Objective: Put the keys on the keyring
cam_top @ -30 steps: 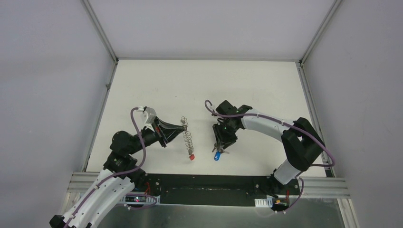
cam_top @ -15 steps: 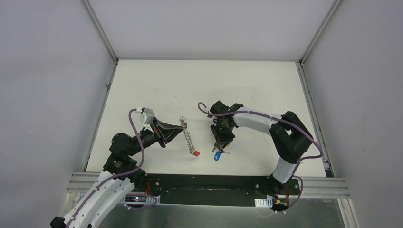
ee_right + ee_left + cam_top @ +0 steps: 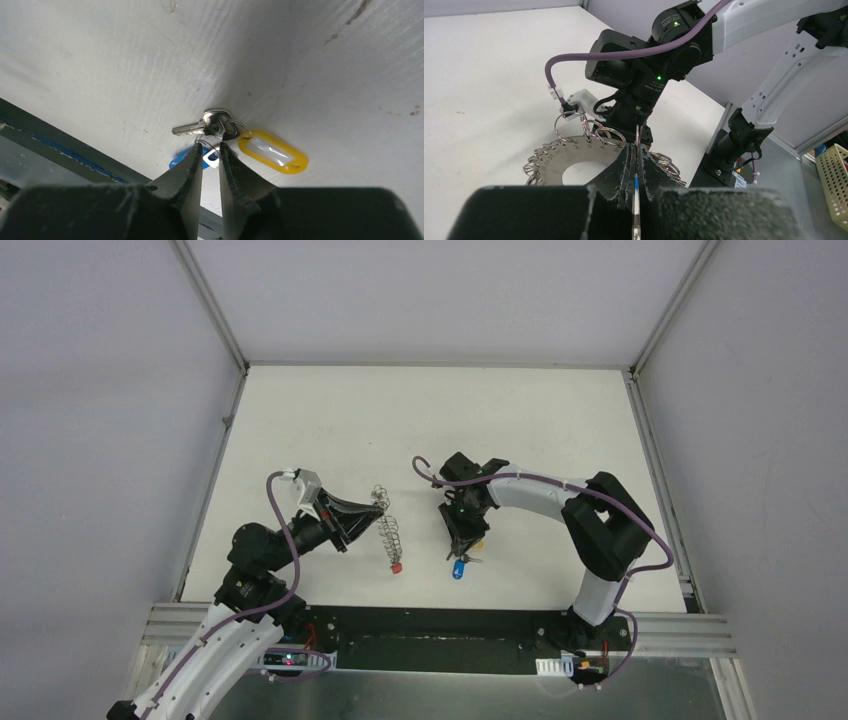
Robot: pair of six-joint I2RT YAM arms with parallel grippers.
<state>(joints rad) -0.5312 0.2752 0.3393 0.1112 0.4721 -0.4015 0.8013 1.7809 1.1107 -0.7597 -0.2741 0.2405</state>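
The keyring [image 3: 574, 152] is a numbered steel plate hung with many wire rings. My left gripper [image 3: 636, 145] is shut on it and holds it above the table. In the top view the keyring [image 3: 388, 525] dangles from the left gripper [image 3: 378, 510], with a red tag [image 3: 397, 567] at its lower end. The keys lie on the table: a silver key [image 3: 192, 129] joined to a yellow tag [image 3: 272, 151], and a blue tag [image 3: 180, 159] beside it. My right gripper [image 3: 211, 146] points down at them, jaws a narrow gap apart, tips either side of the blue tag's small ring.
The right arm's wrist [image 3: 649, 65] stands just beyond the keyring. A black and aluminium rail [image 3: 440, 625] runs along the near table edge, close to the blue tag [image 3: 458, 569]. Enclosure walls close in the sides and back. A mesh basket [image 3: 834, 185] sits off the table.
The right gripper's jaws have narrowed around the blue tag's ring and its arm has shifted slightly left. The left gripper has drawn back a little, and the hanging keyring has swung.
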